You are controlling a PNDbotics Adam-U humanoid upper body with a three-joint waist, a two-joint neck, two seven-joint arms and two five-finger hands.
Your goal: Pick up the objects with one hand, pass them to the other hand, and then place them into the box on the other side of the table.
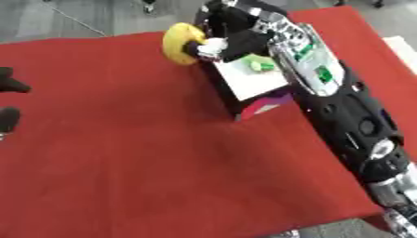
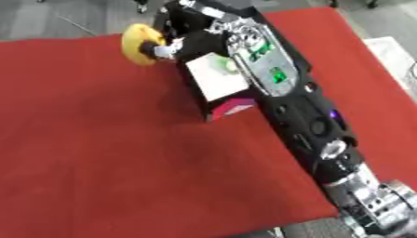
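The right hand reaches far across the red-covered counter, its fingers curled round a yellow ball-shaped object with something small and white at the grip. The ball sits on the left side of the hand, its round side bulging outward to the left, just beyond the far left corner of the box. From here the box lies directly beneath and slightly nearer than the hand, so the drop seems to turn on carrying the ball back rightward over the opening. Inside the box something green shows. The forearm covers the box's right side. The left hand is cut off at the left edge; I cannot tell how its fingers stand.
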